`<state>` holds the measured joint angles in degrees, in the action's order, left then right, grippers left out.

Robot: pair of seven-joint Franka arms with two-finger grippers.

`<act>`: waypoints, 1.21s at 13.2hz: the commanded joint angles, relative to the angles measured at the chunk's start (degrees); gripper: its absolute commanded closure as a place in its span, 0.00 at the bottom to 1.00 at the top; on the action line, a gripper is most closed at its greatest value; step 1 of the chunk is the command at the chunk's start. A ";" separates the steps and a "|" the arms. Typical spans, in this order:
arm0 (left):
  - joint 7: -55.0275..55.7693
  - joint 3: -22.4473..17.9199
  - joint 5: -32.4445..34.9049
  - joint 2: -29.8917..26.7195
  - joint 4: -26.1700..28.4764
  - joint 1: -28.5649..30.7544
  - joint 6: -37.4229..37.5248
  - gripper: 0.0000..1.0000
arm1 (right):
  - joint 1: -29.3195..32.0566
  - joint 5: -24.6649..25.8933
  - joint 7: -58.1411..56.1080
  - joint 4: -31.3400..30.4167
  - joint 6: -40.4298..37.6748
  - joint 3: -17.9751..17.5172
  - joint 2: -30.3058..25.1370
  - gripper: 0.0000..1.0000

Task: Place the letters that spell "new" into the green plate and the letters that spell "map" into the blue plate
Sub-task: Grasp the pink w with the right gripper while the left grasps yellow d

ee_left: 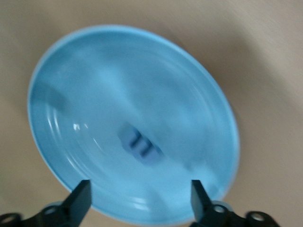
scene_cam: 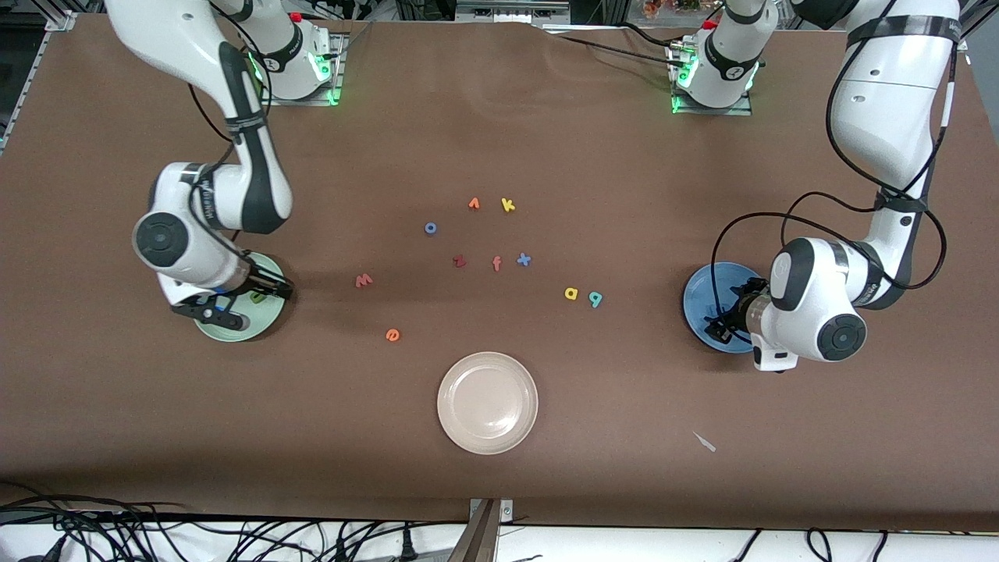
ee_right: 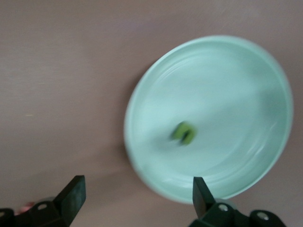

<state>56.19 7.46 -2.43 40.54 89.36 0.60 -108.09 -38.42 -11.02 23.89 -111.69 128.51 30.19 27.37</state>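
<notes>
left gripper (scene_cam: 722,326): over the blue plate, fingers (ee_left: 79,201) spread wide, released, nothing between them.
blue plate (scene_cam: 698,300): round, medium blue, raised rim, on the counter (scene_cam: 702,179) at the left arm's end.
blue m (ee_left: 141,144): small foam letter, lay flat inside the blue plate, near its middle, apart from both fingers.
right gripper (scene_cam: 250,300): over the green plate, fingers (ee_right: 71,196) spread apart, released, empty.
green plate (scene_cam: 257,329): round, pale mint, raised rim, on the counter at the right arm's end.
green n (ee_right: 183,132): small foam letter, blurred, sat inside the green plate near its middle.
salmon-red w (scene_cam: 364,280): flat on the counter, between the green plate and the middle cluster of letters.
orange e (scene_cam: 392,335): on the counter, nearer the front camera than the w.
yellow a (scene_cam: 571,293): on the counter, toward the blue plate from the middle cluster.
teal p (scene_cam: 595,298): just beside the a, toward the left arm's end.
other letters: dark red z (scene_cam: 459,261), orange f (scene_cam: 496,264), blue x (scene_cam: 524,259) in a row mid-counter; farther from the camera a blue o (scene_cam: 430,228), an orange letter (scene_cam: 474,204), a yellow k (scene_cam: 507,205).
beige plate (scene_cam: 488,441): round, nearest the front camera, mid-counter.
white scrap (scene_cam: 705,442): small, on the counter, nearer the camera than the blue plate.
</notes>
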 commanded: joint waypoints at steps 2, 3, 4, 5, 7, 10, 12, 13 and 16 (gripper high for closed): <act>14.00 2.56 0.06 -1.96 -0.42 -6.47 -0.44 0.00 | -2.27 -5.04 18.08 1.29 -0.37 -3.02 -0.04 0.00; 16.64 2.73 -0.12 -1.79 -0.33 -8.23 -2.54 0.00 | -2.54 -6.81 21.34 1.56 0.24 -3.73 0.14 0.00; 18.93 2.82 -0.73 -1.26 -0.07 -10.34 -4.65 0.00 | -2.71 -7.35 24.42 1.47 1.38 -4.08 0.23 0.00; 22.08 2.73 -1.52 -0.56 -0.07 -12.62 -7.45 0.00 | -3.15 -7.44 28.11 1.39 2.61 -4.78 0.66 0.00; 25.80 2.73 -1.52 0.50 -0.07 -15.18 -11.16 0.00 | -3.59 -7.62 35.23 0.77 5.77 -6.80 1.37 0.00; 16.03 4.22 -0.99 0.33 -0.15 -16.33 -11.09 0.01 | -5.34 -7.62 44.82 0.42 10.08 -9.35 3.56 0.00; 9.73 4.40 -1.61 0.32 -0.24 -17.47 -11.26 0.01 | -6.32 -7.62 46.77 -0.19 11.24 -9.36 3.92 0.00; 11.03 4.40 -1.70 0.50 0.02 -18.52 -11.78 0.01 | -6.32 -7.62 46.78 -0.81 11.50 -9.27 3.83 0.00; 23.48 4.40 -1.44 2.69 0.37 -20.28 -16.43 0.04 | -6.32 -7.62 46.87 -3.61 15.18 -9.36 4.01 0.00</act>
<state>74.02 12.28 -3.00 41.95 89.63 -18.29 -121.83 -44.50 -17.69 70.36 -112.61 140.70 20.58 31.95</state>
